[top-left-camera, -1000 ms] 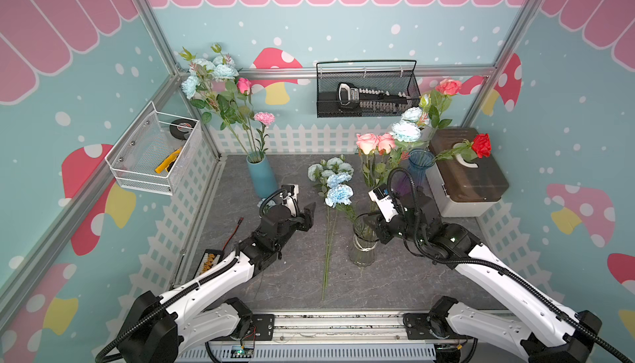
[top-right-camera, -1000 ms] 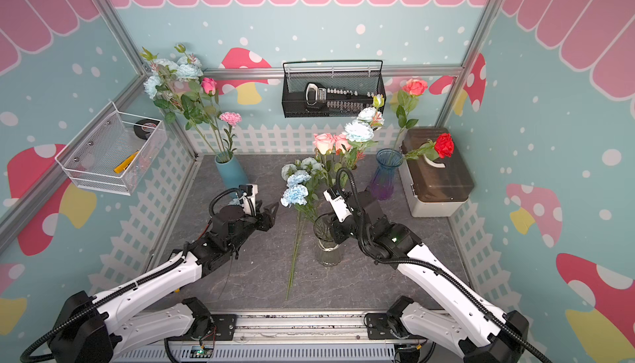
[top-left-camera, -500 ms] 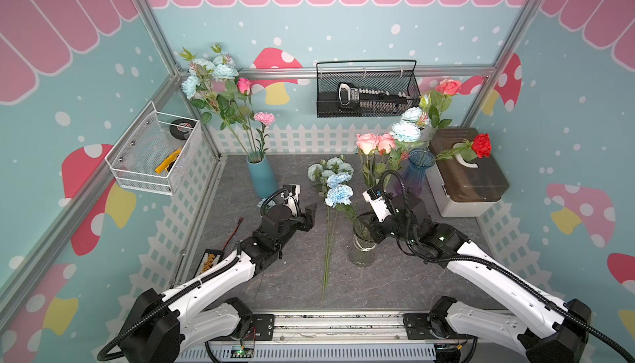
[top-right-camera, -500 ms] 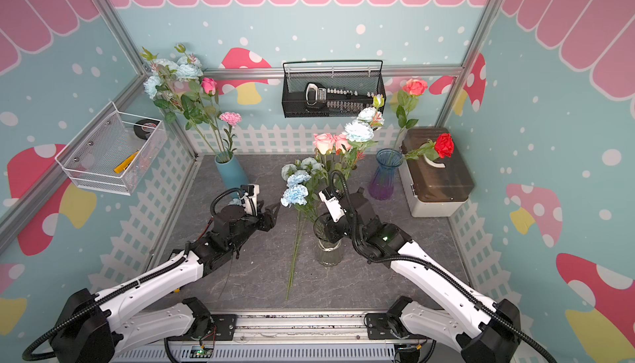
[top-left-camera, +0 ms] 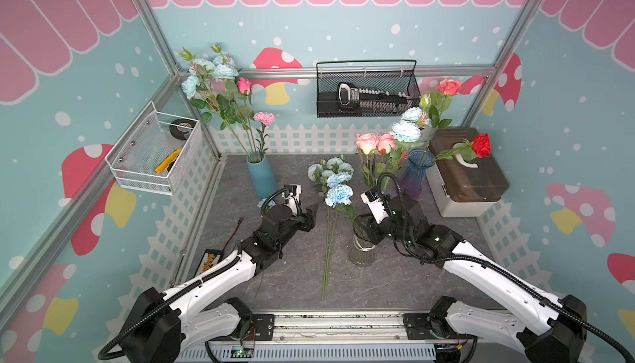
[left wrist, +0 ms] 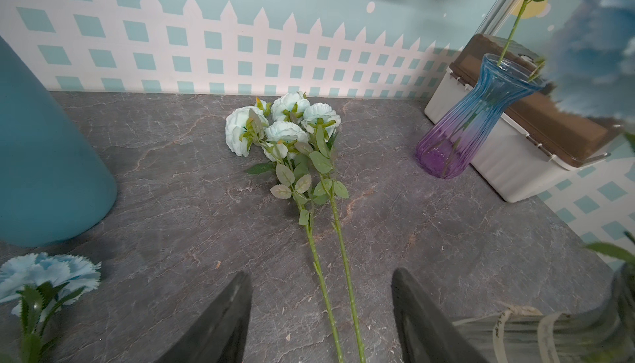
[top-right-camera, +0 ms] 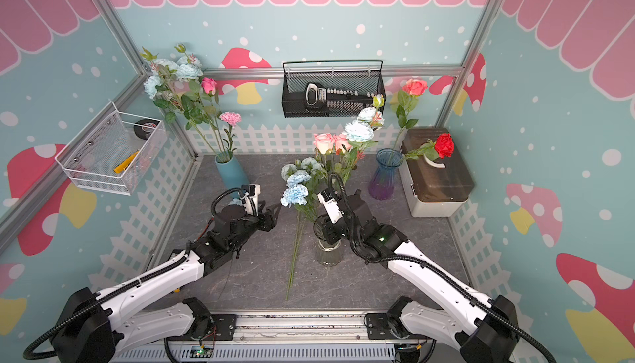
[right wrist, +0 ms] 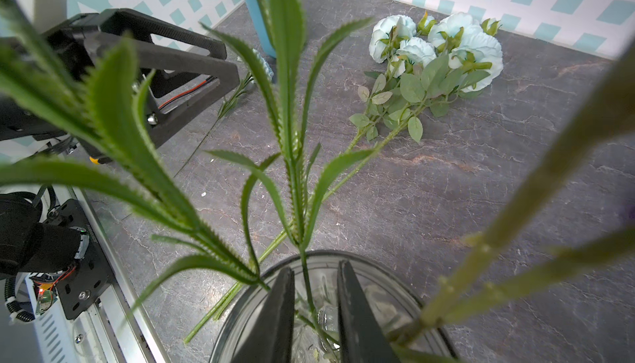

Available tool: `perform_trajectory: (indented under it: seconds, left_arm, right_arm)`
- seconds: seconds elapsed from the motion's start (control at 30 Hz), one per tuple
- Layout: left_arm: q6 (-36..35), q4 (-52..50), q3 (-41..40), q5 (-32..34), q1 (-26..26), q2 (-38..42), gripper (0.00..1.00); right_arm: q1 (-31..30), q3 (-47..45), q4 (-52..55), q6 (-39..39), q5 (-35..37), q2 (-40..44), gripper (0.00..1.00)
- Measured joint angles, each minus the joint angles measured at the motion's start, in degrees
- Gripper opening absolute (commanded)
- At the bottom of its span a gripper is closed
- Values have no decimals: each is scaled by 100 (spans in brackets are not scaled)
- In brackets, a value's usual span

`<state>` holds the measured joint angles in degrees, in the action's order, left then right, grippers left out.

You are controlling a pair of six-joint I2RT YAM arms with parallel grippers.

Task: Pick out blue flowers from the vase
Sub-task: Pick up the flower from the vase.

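Right claw shifted over glass vase mouth, straddling blue carnation stem

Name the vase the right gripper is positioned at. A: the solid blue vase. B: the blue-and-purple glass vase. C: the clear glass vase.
C: the right gripper sits at the mouth of the clear glass vase, its fingers on either side of a thin green stem.

Three vases, two wall baskets, one lidded box, two robot arms.
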<state>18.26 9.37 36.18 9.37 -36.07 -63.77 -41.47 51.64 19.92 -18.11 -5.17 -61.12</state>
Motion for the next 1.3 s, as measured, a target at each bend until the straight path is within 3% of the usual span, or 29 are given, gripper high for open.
perform_trajectory:
  seconds: [0.3,0.73,1.3]
  left_arm:
    - [0,0,0,-2,0,0,65]
    - [4,74,0,-74,0,0,65]
    - [44,44,0,-129,0,48,65]
  right_arm:
    - [-26,-37,-94,-63,13,-79,22]
    - [-59,-133,-341,-151,2,-105,0]
    - [-59,-42,-181,-79,122,422,0]
